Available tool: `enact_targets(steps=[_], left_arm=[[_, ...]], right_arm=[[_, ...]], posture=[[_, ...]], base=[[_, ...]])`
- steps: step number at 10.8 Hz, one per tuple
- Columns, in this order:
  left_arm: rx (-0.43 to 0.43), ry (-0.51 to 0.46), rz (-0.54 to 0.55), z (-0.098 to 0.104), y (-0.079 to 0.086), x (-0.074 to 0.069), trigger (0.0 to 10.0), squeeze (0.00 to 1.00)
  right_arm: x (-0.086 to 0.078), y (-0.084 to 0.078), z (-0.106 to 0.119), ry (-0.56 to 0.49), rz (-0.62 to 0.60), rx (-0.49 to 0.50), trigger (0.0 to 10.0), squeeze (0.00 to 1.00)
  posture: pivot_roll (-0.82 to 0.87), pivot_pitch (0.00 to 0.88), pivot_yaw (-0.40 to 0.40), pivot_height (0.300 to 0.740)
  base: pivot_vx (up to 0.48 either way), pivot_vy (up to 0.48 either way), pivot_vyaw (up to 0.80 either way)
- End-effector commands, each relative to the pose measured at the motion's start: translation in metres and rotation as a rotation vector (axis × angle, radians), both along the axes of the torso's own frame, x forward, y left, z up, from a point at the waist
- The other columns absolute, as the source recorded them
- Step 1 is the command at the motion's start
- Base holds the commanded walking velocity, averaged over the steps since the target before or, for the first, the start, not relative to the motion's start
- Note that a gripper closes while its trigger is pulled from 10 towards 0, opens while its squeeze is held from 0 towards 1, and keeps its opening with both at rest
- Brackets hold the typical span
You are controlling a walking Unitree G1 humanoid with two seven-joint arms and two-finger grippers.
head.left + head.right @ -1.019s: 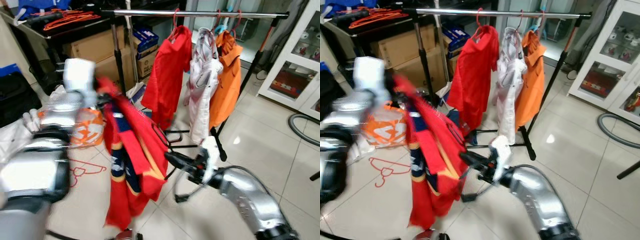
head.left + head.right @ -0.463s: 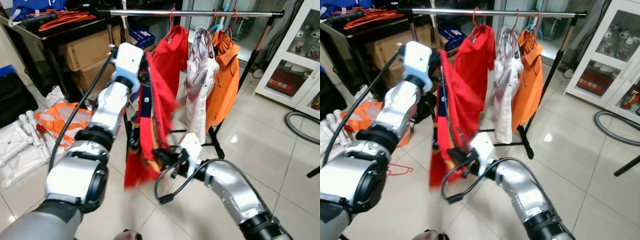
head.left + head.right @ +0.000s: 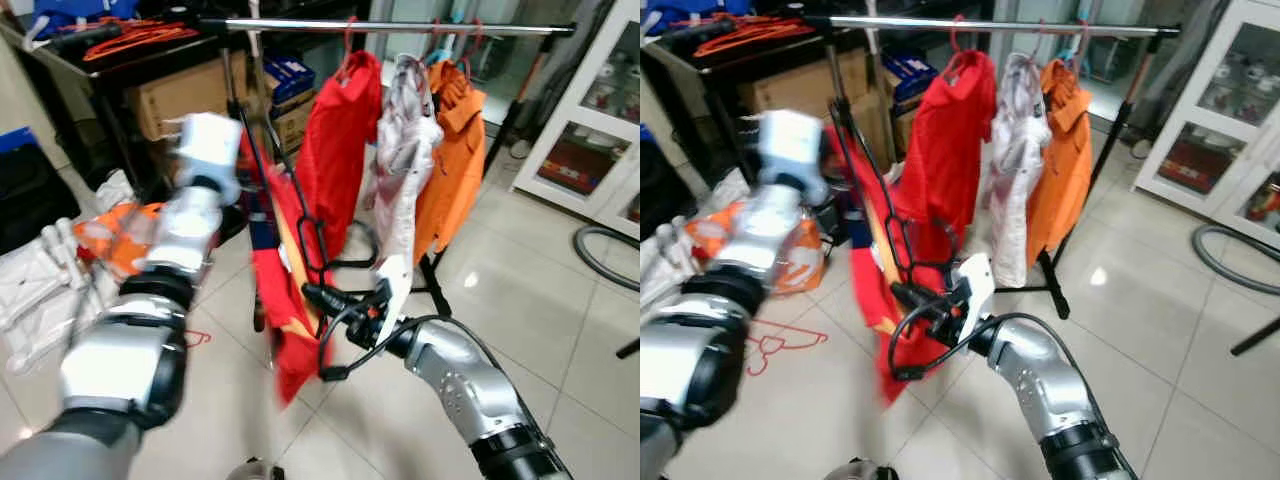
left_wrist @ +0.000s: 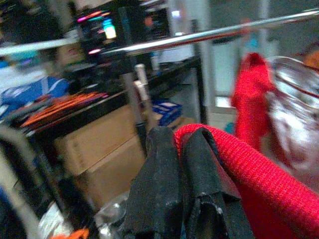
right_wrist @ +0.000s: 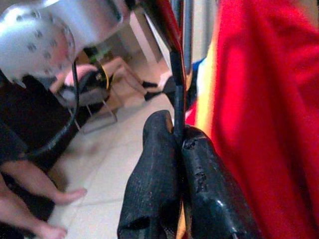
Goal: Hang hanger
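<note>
The red garment (image 3: 285, 300), off its black hanger (image 3: 875, 190), is not yet on the rail (image 3: 400, 27); it is in mid-air, below and left of it. The left pincer (image 4: 182, 164) is clamped on the red fabric, the right pincer (image 5: 177, 164) on the hanger wire. Putting it on the hanger, lifting and hooking remain.

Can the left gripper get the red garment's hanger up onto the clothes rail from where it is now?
No, the right gripper has the hanger. The left gripper, shut on the red garment, sits below the rail, whose stretch left of the hanging red shirt looks bare.
</note>
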State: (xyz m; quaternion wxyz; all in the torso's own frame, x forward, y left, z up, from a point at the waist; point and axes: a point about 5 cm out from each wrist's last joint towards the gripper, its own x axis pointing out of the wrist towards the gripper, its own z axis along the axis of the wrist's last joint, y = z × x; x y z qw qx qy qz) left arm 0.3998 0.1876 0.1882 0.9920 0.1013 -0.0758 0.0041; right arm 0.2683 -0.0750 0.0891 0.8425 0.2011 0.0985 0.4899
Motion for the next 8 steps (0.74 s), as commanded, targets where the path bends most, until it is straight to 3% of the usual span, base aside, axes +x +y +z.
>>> enact_targets(steps=[1, 2, 4, 6, 8], left_arm=[[-0.123, -0.048, 0.092, 0.015, 0.019, 0.002, 0.0, 0.0], [-0.253, 0.003, 0.131, 0.002, 0.03, -0.001, 0.0, 0.0], [-0.276, 0.138, 0.089, -0.032, 0.02, -0.008, 0.0, 0.0], [-0.183, 0.322, -0.126, -0.079, -0.035, -0.022, 0.0, 0.0], [-0.12, 0.396, -0.307, -0.103, -0.091, -0.038, 0.0, 0.0]], right_arm=[[0.001, -0.006, 0.006, 0.031, -0.021, 0.075, 0.0, 0.0], [0.006, -0.006, 0.017, 0.045, -0.047, 0.158, 0.0, 0.0], [0.022, -0.012, 0.041, 0.059, -0.165, 0.321, 0.0, 0.0], [0.05, -0.011, 0.067, 0.049, -0.307, 0.409, 0.0, 0.0], [0.077, 0.009, 0.092, 0.097, -0.397, 0.533, 0.0, 0.0]], posture=[[-0.07, 0.0, 0.021, 0.74], [-0.07, 0.0, 0.021, 0.74], [-0.07, 0.0, 0.021, 0.74], [-0.07, 0.0, 0.019, 0.74], [-0.06, 0.0, 0.016, 0.74]], base=[[0.0, 0.0, 0.0], [0.0, 0.0, 0.0], [0.0, 0.0, 0.0], [0.0, 0.0, 0.0], [0.0, 0.0, 0.0]])
